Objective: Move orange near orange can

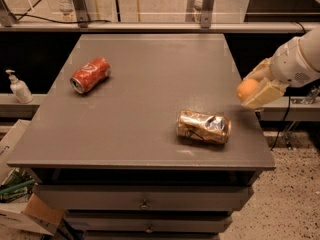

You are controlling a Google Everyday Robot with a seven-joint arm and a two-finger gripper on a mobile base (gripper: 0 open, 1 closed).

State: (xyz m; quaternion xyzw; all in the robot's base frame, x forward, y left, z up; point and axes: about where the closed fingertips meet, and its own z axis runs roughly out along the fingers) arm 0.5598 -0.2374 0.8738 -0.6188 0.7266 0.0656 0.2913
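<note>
We count one gripper [247,91], one orange [247,88] and two cans. The gripper comes in from the right on a pale arm [300,59] and sits at the right edge of the grey table [150,69], raised off its surface. Its two cream fingers [265,93] are closed around the orange, one above the fruit and one below, parted only as far as the fruit's width. The round front of the orange shows between them, facing left.

The orange can [204,127] lies on its side on the front right part of the table, near the front edge. It is dented and shiny gold with silver patches and dark marks. The held orange is up and to the right of it in the view, and the two are apart and not touching.

The second can, the red can [90,75] with white lettering, also lies on its side. It is on the left part of the table, well apart from the orange can and from the gripper.

Below the tabletop we see two drawers [145,196], each with one small knob. To the left of the table, one white pump bottle [19,88] stands on a lower ledge, and one cardboard box [27,215] sits by the floor at the bottom left.
</note>
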